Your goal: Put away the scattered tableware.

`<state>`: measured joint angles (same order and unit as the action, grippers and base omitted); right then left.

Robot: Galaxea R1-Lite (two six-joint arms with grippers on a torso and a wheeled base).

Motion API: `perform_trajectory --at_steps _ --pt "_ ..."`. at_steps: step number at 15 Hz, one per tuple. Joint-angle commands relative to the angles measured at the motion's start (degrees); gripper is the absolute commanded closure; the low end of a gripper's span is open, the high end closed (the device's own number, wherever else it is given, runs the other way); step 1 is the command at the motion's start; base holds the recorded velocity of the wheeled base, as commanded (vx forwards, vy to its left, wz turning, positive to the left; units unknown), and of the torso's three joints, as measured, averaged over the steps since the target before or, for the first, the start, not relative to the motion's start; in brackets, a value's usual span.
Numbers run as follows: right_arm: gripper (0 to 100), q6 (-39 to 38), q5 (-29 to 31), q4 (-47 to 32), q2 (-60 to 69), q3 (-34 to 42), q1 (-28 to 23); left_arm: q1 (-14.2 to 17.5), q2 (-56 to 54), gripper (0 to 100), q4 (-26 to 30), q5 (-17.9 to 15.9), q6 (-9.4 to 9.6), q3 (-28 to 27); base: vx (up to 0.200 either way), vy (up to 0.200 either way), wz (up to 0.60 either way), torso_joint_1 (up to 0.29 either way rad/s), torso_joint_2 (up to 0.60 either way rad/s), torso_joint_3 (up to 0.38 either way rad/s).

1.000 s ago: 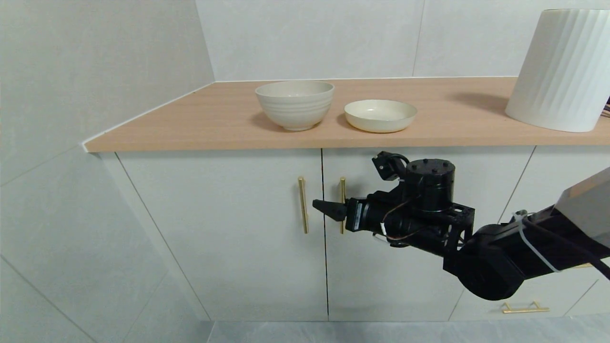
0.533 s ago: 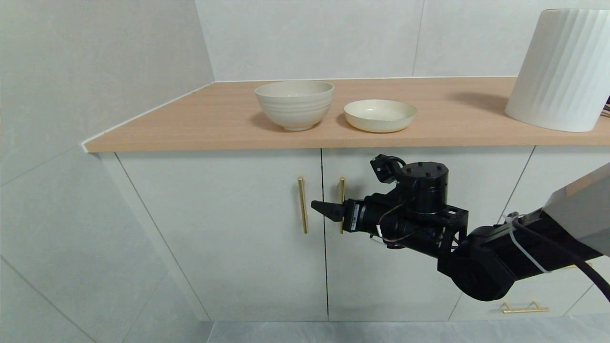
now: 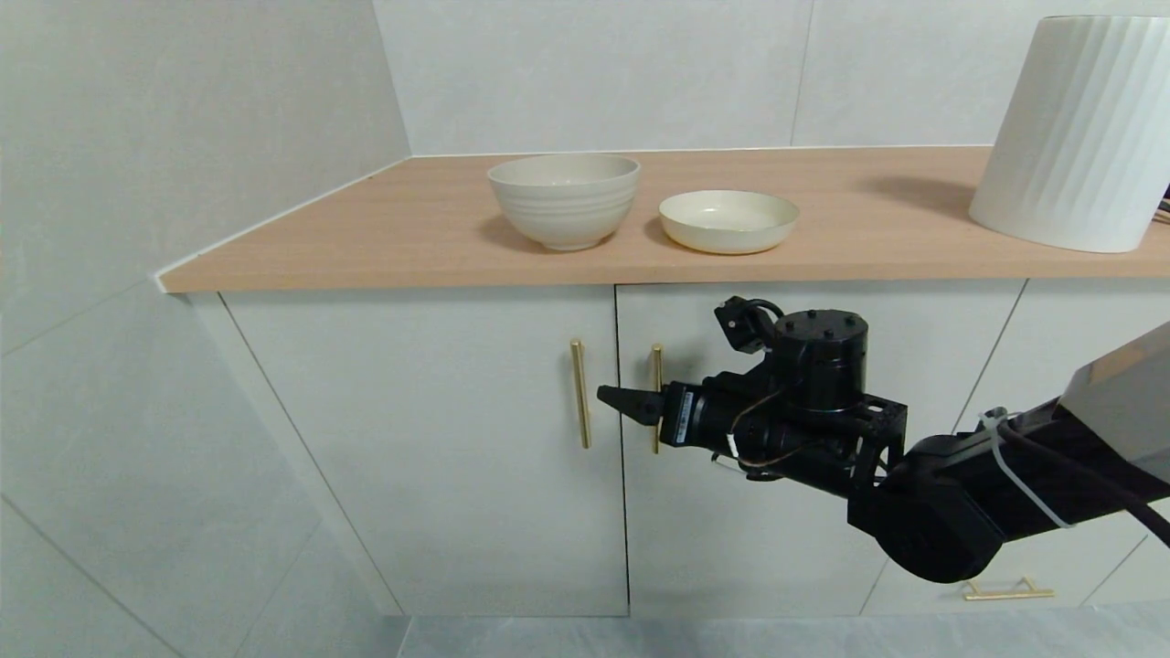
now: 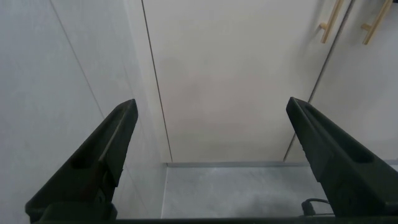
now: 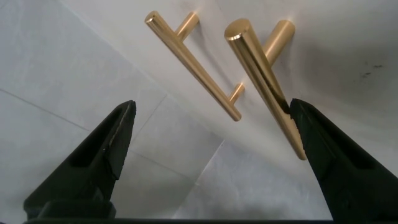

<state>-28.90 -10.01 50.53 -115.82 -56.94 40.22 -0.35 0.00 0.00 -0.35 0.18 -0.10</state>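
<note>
L gripper [image 4: 211, 107] released, fingers spread, facing cabinet door [image 4: 230, 81] low by floor. Ribbed bowl [image 3: 564, 199] on wood countertop [image 3: 366, 247]. Below, R gripper [image 3: 614, 397] released, holding nothing, at brass door handles [image 5: 264, 81]; can't confirm contact. Shallow dish [image 3: 728, 220] beside bowl, not touching.

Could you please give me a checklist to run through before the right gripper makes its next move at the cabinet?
1. Right gripper open: ok, fingers wide apart.
2. Handle held: not ok, both handles lie ahead of the fingers.
3. Doors open: not ok, left shut, right barely ajar.
4. Bowl and dish steady on counter: ok, upright and apart.
5. Left gripper clear of door swing: cannot tell; it is open, facing the left door.
</note>
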Motion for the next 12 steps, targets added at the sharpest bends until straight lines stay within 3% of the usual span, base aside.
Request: perform_trajectory --at_steps 1,6,9,12 --pt "0 0.0 -0.2 0.1 0.8 0.3 0.2 0.0 0.1 0 0.0 0.0 -0.01 0.0 0.000 0.000 0.00 0.000 0.00 0.000" --pt "0 -0.1 -0.4 0.0 1.2 0.8 0.5 0.0 0.1 0 0.0 0.0 -0.01 0.0 0.000 0.000 0.00 0.000 0.00 0.000" --pt "0 -0.8 -8.1 -0.1 5.3 4.6 0.4 0.0 0.1 0 0.0 0.0 -0.01 0.0 0.000 0.000 0.00 0.000 0.00 0.000" --pt "0 -1.0 -8.4 0.0 5.9 4.8 0.4 0.0 0.1 0 0.0 0.0 -0.01 0.0 0.000 0.000 0.00 0.000 0.00 0.000"
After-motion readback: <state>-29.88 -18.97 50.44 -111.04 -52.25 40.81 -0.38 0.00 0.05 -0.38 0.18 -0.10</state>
